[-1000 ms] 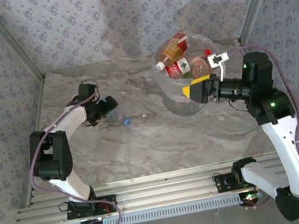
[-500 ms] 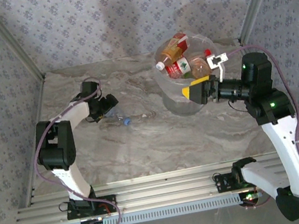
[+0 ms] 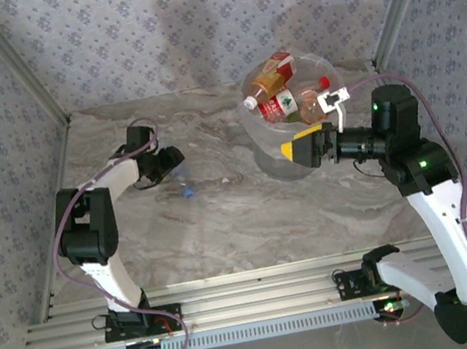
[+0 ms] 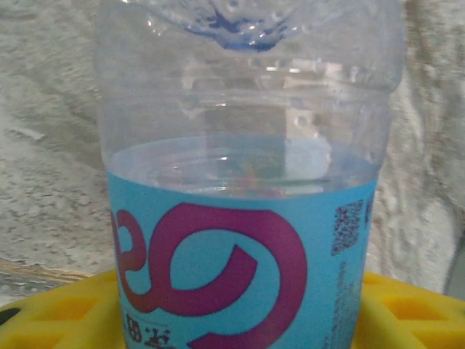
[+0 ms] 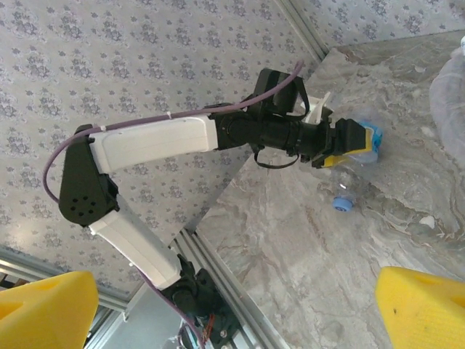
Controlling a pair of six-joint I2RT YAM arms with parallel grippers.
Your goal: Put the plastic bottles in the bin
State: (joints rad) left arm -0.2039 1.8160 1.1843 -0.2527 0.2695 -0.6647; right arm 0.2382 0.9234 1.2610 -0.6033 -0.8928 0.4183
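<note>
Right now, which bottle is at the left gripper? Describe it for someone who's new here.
On the left side of the marble table, far from the bin, one bottle lies alone between the fingers of the left gripper. It has a blue label and blue cap; the other bottles sit in the bin.

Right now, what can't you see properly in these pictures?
Blue-label bottle: left wrist view, bottom edge cuts off its label.
Left end effector: right wrist view, its fingers hide part of the bottle.
Bin: top view, piled bottles hide whatever lies underneath.
</note>
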